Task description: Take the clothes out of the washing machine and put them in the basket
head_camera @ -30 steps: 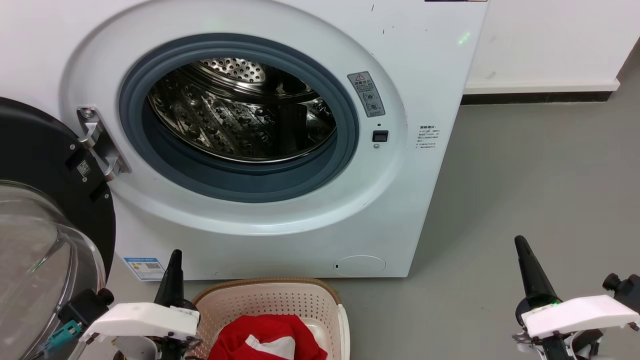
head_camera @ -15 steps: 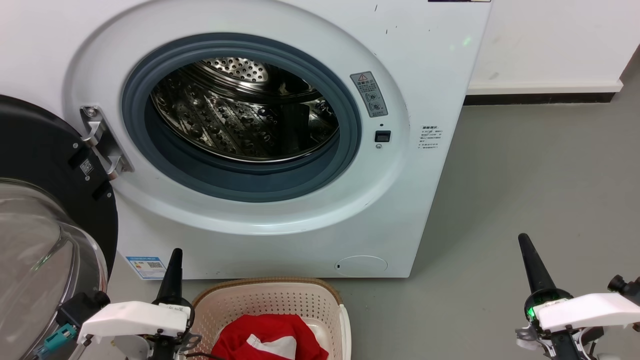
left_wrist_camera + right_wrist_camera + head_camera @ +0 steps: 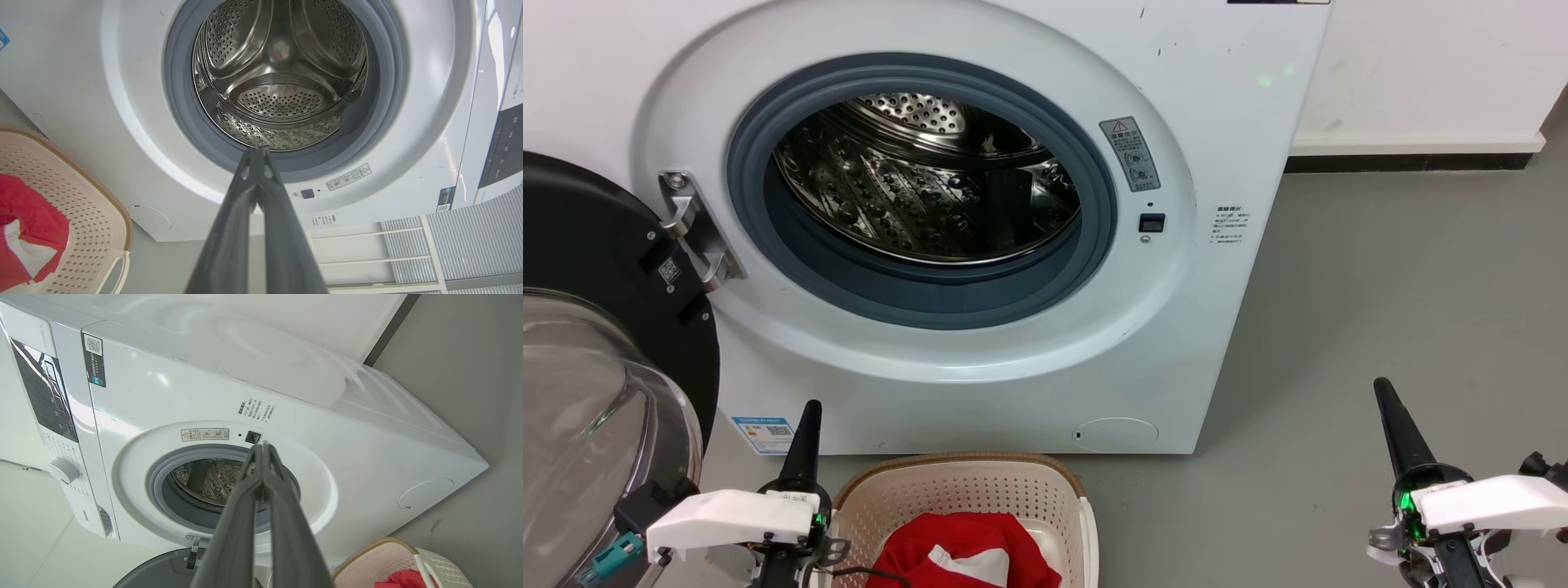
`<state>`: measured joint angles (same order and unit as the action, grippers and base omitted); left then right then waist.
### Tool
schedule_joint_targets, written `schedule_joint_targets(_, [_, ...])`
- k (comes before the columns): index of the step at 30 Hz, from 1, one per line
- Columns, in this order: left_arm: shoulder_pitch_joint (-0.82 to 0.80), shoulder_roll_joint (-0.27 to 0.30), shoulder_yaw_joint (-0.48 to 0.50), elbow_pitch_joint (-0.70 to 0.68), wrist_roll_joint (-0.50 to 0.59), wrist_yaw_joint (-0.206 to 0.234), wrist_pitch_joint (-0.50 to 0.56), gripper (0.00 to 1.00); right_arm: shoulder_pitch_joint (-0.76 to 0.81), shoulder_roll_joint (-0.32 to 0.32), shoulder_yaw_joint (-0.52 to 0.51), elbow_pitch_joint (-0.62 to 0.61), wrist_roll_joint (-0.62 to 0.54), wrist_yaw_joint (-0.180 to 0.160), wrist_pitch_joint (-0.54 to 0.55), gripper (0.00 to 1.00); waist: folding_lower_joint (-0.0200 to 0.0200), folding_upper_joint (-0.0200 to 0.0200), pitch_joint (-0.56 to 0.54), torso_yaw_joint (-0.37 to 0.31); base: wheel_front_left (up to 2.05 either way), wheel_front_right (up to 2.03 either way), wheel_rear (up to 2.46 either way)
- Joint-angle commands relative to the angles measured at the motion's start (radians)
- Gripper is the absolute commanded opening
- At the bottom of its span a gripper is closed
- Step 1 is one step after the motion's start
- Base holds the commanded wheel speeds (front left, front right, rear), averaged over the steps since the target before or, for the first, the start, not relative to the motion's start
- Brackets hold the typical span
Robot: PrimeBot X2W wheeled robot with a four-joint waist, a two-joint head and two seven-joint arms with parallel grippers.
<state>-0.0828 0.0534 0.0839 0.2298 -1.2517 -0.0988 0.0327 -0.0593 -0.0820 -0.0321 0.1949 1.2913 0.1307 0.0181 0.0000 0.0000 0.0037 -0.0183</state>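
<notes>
The clothes (image 3: 968,551) lie in the basket (image 3: 956,462), which sits on the floor (image 3: 1380,286) just before the washer (image 3: 1029,392); the door (image 3: 596,327) hangs wide at the left; the left gripper (image 3: 810,406), by the basket's left rim, and the right gripper (image 3: 1380,384), well apart over the floor, each have fingers pressed together, holding nothing.
</notes>
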Motion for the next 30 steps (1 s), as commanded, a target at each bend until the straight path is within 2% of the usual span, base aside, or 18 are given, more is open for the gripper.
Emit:
schedule_joint_targets(1, [-0.019, 0.001, 0.006, -0.003, -0.025, -0.008, 0.007, 0.0, -0.023, -0.005, -0.004, 0.0, 0.027, 0.0, 0.004, 0.0, 0.0, 0.0, 0.0, 0.001, 0.0, 0.0, 0.0])
schedule_joint_targets(30, [-0.027, -0.003, 0.026, 0.011, -0.27, -0.028, 0.062, 0.0, -0.046, 0.002, -0.033, 0.036, 0.267, 0.0, 0.05, 0.0, 0.0, 0.0, 0.0, 0.013, 0.0, 0.0, 0.0])
